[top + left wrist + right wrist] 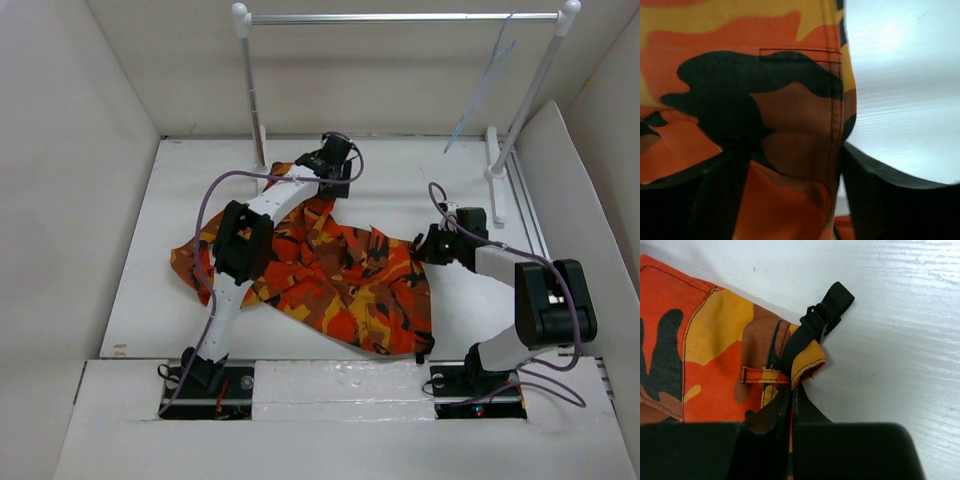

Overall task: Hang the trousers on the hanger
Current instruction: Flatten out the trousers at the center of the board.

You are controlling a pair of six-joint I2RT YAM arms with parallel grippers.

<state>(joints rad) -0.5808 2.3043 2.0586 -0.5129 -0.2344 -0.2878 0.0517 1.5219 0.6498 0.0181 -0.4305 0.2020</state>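
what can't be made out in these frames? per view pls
1. Left wrist: the orange, red and black camouflage cloth trousers fill the close-up, so it is unclear whether the left gripper pinches them.
2. Top external: the left arm covers part of the trousers. The thin pale blue translucent hanger is too faint to trace its hook on the silver crossbar.
3. Right wrist: frame edges crop all but one corner of the trousers, held in the right gripper.

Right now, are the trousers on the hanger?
No, the trousers lie crumpled on the table while the hanger hangs bare from the rail.
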